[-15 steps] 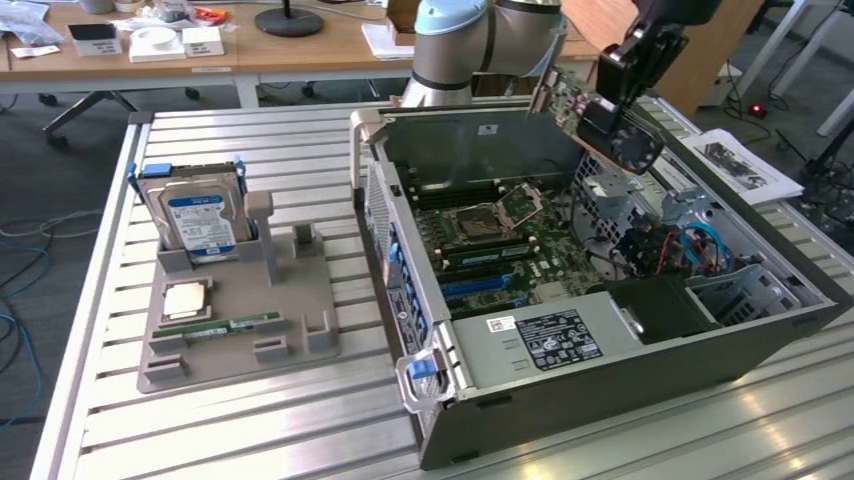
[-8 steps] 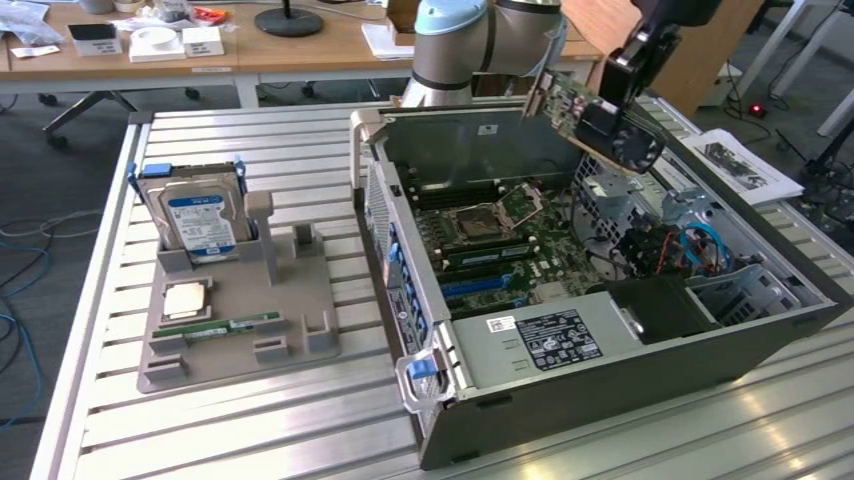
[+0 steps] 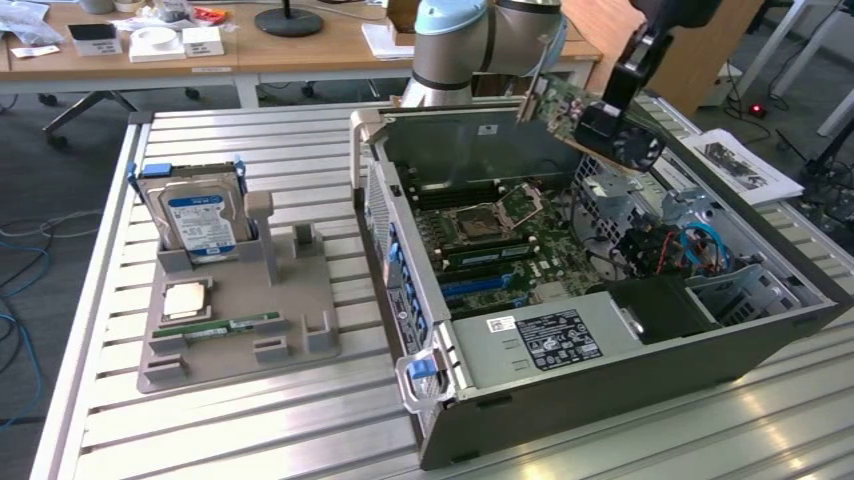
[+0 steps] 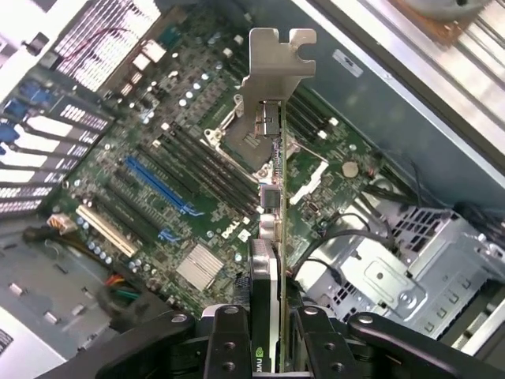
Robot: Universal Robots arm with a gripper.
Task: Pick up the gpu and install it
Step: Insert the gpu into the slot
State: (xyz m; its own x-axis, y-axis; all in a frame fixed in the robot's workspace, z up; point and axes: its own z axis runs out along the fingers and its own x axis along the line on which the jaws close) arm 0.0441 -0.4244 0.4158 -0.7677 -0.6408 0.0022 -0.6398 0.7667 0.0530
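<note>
On the exterior view's left, the grey holder (image 3: 240,330) is sitting on the slatted table (image 3: 267,430) with the hard drive (image 3: 198,218) standing in it and the memory stick (image 3: 234,325) lying in front; none of that is being touched. In the middle, the open computer case (image 3: 601,380) is lying on its side with the motherboard (image 3: 501,240) facing up. Toward the exterior view's right, the gripper (image 3: 607,105) is clenching the gpu (image 3: 587,115) and holding it in the air above the far wall of the case, clear of everything. In the wrist view the fingers (image 4: 229,339) are pressing both faces of the card (image 4: 272,213), which is hanging edge-on with its silver bracket (image 4: 282,59) pointing away from the camera. I am judging this as the carry and line-up step. Doing it well is meaning holding the card upright without twisting, bringing its lower edge parallel to the long blue slot (image 4: 162,185), which is lying off to one side rather than under it, and turning the bracket toward the rear openings (image 4: 31,158). The black cables (image 4: 339,237) near the drive cage (image 4: 410,268) are looking like the likeliest snag.
</note>
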